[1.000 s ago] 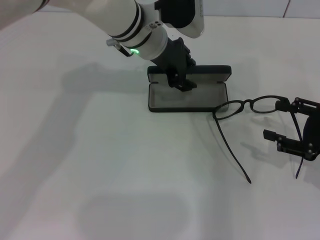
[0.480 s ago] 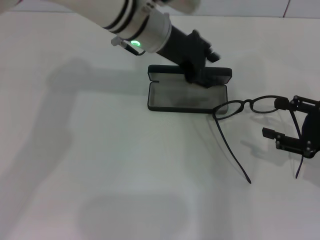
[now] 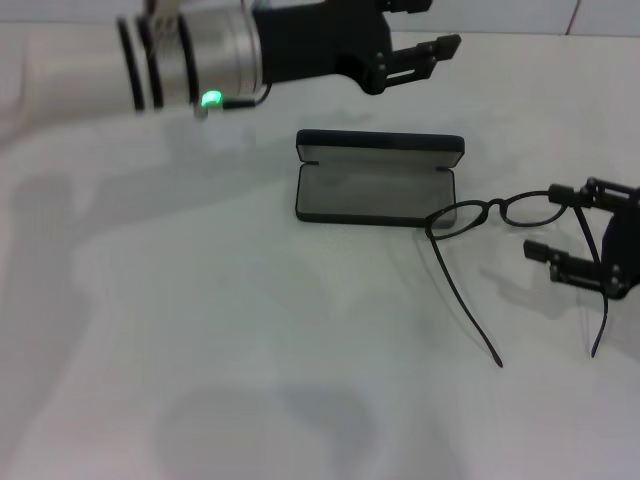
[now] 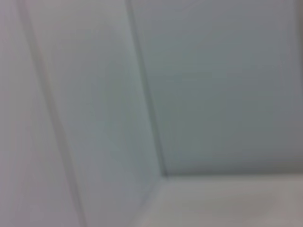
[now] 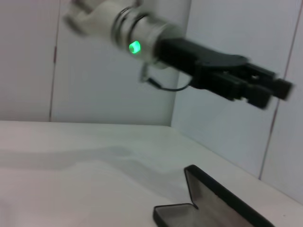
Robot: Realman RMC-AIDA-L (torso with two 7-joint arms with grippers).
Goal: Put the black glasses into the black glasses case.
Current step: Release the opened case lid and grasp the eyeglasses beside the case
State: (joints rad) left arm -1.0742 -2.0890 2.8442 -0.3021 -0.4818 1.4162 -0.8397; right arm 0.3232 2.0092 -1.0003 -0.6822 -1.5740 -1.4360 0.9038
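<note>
White tabletop stretches out under me, with pale wall panels behind it. Starting on my left, my left arm reaches across above the table's far side, a green light glowing on its wrist. My left claw hangs in the air above and behind the black glasses case, touching nothing; its fingers are spread apart and hold nothing. My right wrist camera shows that same claw up off the table, clear of the case below it.

The case lies open near the middle of the far side, its grey-lined tray flat on the table and its lid standing up along the back edge. Just to the right of it rest the black glasses, on the table and outside the case, one lens rim close against the tray's right front corner. One thin temple arm trails out toward me.

At the far right, my right claw has its fingers parted in the air above the right end of the glasses frame.
</note>
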